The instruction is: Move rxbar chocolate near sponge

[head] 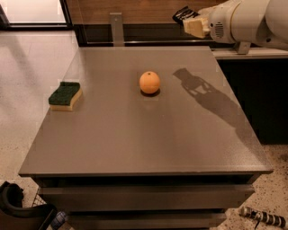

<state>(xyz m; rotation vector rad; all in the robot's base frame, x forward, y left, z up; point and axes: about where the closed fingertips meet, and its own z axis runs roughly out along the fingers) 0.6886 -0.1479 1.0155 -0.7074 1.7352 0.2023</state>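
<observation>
- Desk (135,134) with a flat grey top fills the middle of the view. It stands on a pale speckled floor (27,67).
- The robot's white round arm (252,20) comes in from the top right.
- The two-finger gripper (190,21) is at the end of the arm. It is up in the air, above the far right corner of the desk.
- The gripper is pinched on the small flat black-wrapped rxbar chocolate (182,13). The bar sticks out past the pale fingers, toward the left.
- The bar does not touch the desk. It is high over the far edge, close to the far right corner.
- The rectangular sponge (65,95) has a dark green top and a pale yellow bottom. It lies flat by the left edge of the desk, about halfway along that edge.
- The bar and the sponge are well apart, on opposite sides of the desk.
- A round orange fruit (149,82) sits on the desk between them, nearer the far edge than the near edge. It touches nothing else.
- The dark shadow (202,92) of the arm falls on the right part of the desk top. It runs from near the orange fruit toward the right edge.
</observation>
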